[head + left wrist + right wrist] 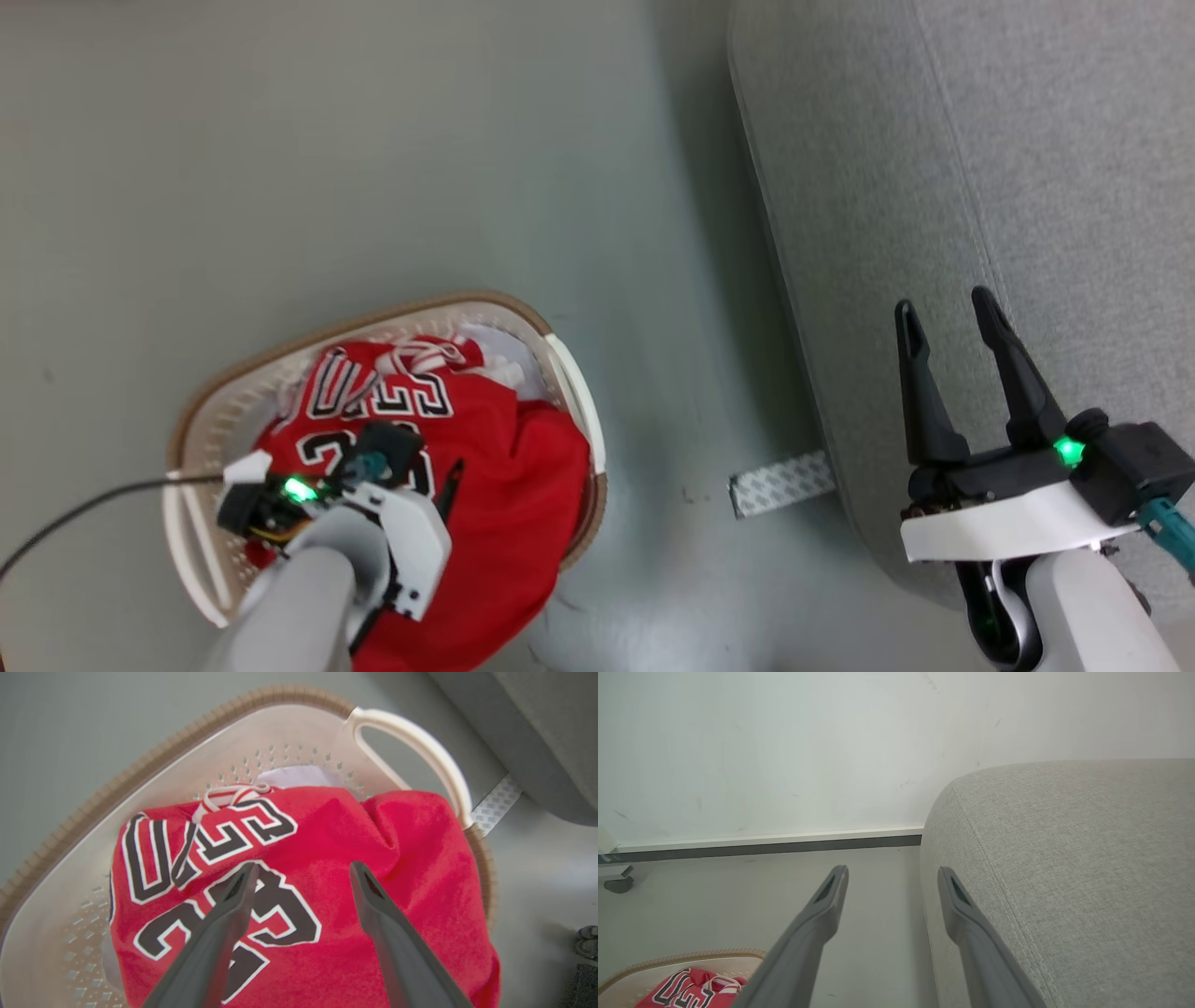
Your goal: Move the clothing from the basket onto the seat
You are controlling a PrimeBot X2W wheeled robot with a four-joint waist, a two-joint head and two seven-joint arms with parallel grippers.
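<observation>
**Over the basket, left jaws spread above the jersey**

Down on the grey floor (280, 140), the cream basket (448, 303) stands near the light grey seat (1027, 140) but apart from it. A strip of patterned tape (782, 483) lies on the floor at the seat's lower edge. All the clothing is in the basket. A red jersey (402, 858) with a black, white-edged "23" is heaped on top and spills over the rim on the seat side. A red-and-white striped trim (229, 797) and a patch of white fabric (299, 775) show behind it.

The left gripper (303, 867) points down over the "23" with its jaws wide apart and nothing between them. Whether the tips touch the cloth cannot be told.

The right gripper (943, 303) hangs at the seat's rounded edge, jaws likewise apart and empty. A thin dark cable (93, 504) trails from the left wrist.
</observation>
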